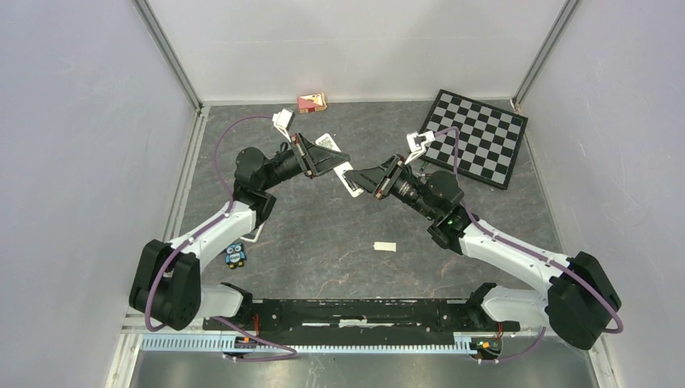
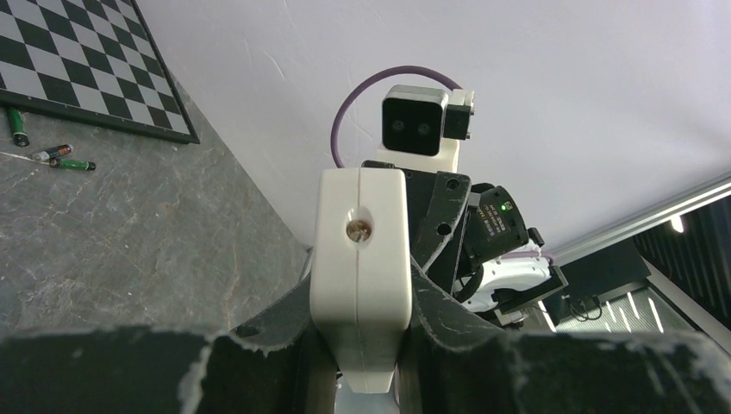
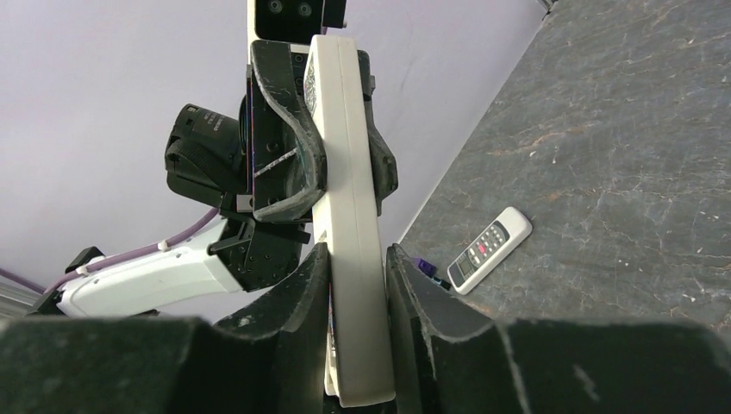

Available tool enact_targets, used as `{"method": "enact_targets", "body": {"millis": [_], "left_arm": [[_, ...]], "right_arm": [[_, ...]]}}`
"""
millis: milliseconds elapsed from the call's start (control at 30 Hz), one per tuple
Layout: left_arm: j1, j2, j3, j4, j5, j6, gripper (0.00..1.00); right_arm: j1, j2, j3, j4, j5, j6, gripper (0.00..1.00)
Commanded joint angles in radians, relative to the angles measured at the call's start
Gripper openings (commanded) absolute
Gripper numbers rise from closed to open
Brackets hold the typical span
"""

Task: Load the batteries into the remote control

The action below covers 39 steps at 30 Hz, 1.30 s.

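We find the left gripper (image 2: 362, 315) and right gripper (image 3: 356, 276) both clamped on the remote control (image 1: 349, 179), aloft. The batteries (image 2: 73, 163) lie at ten o'clock in the left wrist view, by the chessboard (image 2: 78, 60). We should hold firm with one gripper and free the other.

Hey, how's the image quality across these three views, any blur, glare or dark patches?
Top external: even soft light, faint shadows, sharp. Left wrist: left gripper's fingers dark and slightly soft along the bottom, held remote evenly lit, strip lights glaring far right. Right wrist: right gripper's fingers dark up close, second remote on the table sharp.
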<state>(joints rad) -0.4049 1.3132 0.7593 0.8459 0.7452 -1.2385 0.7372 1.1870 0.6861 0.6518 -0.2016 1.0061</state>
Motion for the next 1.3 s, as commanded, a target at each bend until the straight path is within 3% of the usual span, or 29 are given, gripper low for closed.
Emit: {"method": "enact_targets", "body": {"millis": [0,233,300,433,533,667,767,900,1000,1267], "left_arm": [[-0.002,-0.033,0.046,0.042,0.022,0.007,0.02],[-0.003,-0.017,0.065,0.050,0.028,-0.040,0.02],[-0.001,-0.013,0.073,0.035,0.035,-0.037,0.02],[0.003,-0.031,0.072,-0.126,0.034,0.078,0.02],[0.007,-0.058,0.069,-0.299,0.018,0.212,0.02],[0.009,-0.094,0.058,-0.484,-0.012,0.364,0.02],[0.009,-0.131,0.034,-0.555,-0.041,0.409,0.02],[0.010,-0.190,0.015,-0.606,-0.045,0.441,0.02],[0.011,-0.229,0.023,-0.667,-0.055,0.483,0.02],[0.009,-0.289,0.032,-0.742,-0.066,0.553,0.02]], "right_arm": [[0.001,0.022,0.013,-0.004,-0.040,-0.042,0.31],[0.000,0.010,0.030,-0.091,-0.016,-0.172,0.31],[0.001,0.003,0.071,-0.165,0.000,-0.239,0.41],[-0.009,-0.039,0.186,-0.327,0.027,-0.357,0.74],[-0.039,-0.071,0.257,-0.451,0.014,-0.423,0.84],[-0.097,-0.126,0.307,-0.642,0.051,-0.507,0.84],[-0.142,-0.142,0.327,-0.846,0.216,-0.596,0.83],[-0.198,-0.091,0.320,-0.988,0.435,-0.656,0.74],[-0.249,-0.010,0.289,-0.976,0.488,-0.673,0.68],[-0.370,0.306,0.337,-0.880,0.559,-0.692,0.64]]}}
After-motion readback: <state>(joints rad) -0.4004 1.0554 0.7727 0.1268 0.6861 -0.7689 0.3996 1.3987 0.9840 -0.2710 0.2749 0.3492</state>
